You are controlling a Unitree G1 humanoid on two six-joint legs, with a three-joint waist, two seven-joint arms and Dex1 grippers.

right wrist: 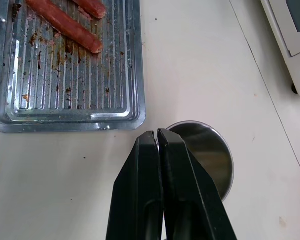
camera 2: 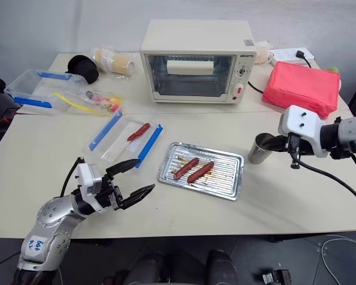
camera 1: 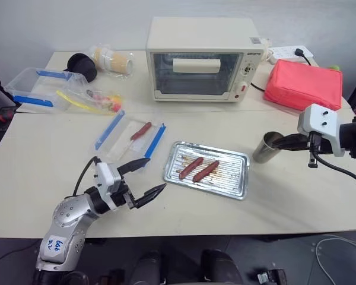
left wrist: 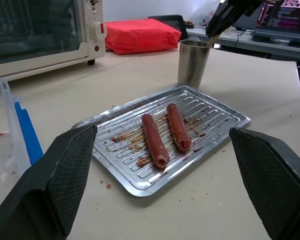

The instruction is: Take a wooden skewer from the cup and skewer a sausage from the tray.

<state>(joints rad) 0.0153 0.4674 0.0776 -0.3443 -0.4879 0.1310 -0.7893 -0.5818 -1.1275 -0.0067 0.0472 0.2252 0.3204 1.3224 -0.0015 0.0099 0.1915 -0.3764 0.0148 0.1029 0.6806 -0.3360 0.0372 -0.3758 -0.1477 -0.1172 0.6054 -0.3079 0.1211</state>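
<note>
The steel cup (camera 1: 266, 148) stands just right of the tray (camera 1: 232, 176). Two reddish-brown sausages (camera 1: 191, 167) (camera 1: 206, 171) lie side by side in the tray's left half. My right gripper (camera 1: 279, 142) hovers over the cup's rim with its fingers (right wrist: 145, 165) pressed together. In the left wrist view a short tan piece, the wooden skewer (left wrist: 210, 40), runs from those fingertips down into the cup (left wrist: 192, 62). My left gripper (camera 1: 156, 173) stands wide open and holds nothing, low over the table left of the tray and pointing towards the sausages.
A cream toaster oven (camera 1: 202, 59) stands at the back, with a red pouch (camera 1: 305, 83) and a power strip (camera 1: 291, 54) to its right. A blue-edged plastic box (camera 1: 130, 135) with a small red sausage lies left of the tray. A clear container (camera 1: 38, 89) and a black round container (camera 1: 82, 65) sit at the far left.
</note>
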